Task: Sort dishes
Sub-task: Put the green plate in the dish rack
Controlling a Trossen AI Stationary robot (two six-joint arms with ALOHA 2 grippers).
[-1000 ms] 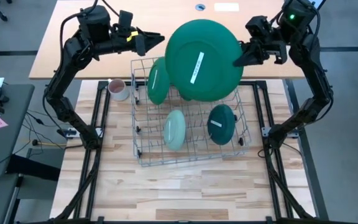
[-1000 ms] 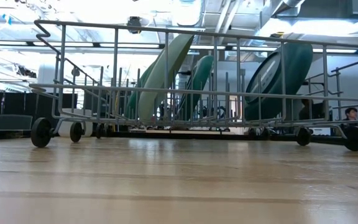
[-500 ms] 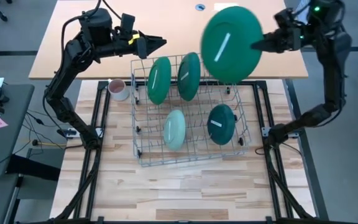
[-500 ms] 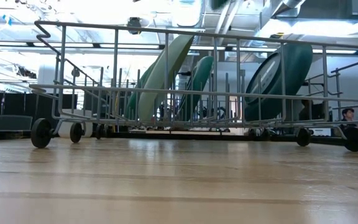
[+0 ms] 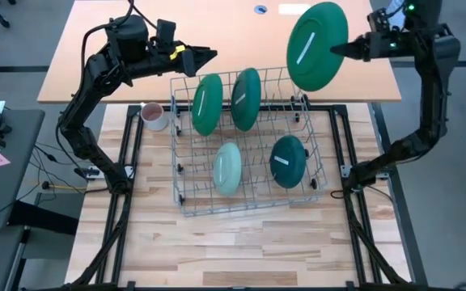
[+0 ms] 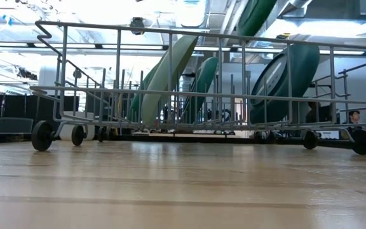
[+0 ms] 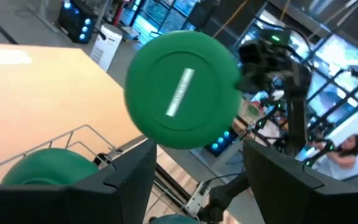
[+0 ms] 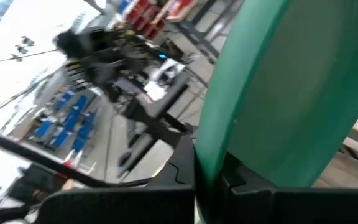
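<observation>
My right gripper [image 5: 345,50] is shut on a large dark green plate [image 5: 317,46], held high past the far right corner of the wire rack [image 5: 241,207]. The plate's underside [image 7: 182,98], with a white label, faces my left gripper. In the rack two large green plates [image 5: 207,103] [image 5: 246,99] stand on edge in the far row. A pale mint plate [image 5: 227,167] and a dark teal plate [image 5: 288,161] stand in the near row. My left gripper [image 5: 209,55] is open and holds nothing, high over the rack's far left corner. My right gripper pinches the large plate's rim [image 8: 219,146] between its two fingers, at the edge [image 5: 338,50] toward the table's right. The fingers come about level from the right. The plate is lifted clear and stands steeply tilted, almost on edge.
A pinkish-white mug [image 5: 154,115] stands on the table left of the rack's far corner. A tan tabletop [image 5: 136,56] stretches behind the rack, beneath both grippers. The rack rests on small wheels [image 6: 41,135]. Bare wood lies between the rack and the near edge.
My right gripper has swung the large plate from above the rack's far row toward the table's far right. On the way the plate has turned from showing its broad face upward to standing steeply tilted. The plates in the rack have stayed in place.
</observation>
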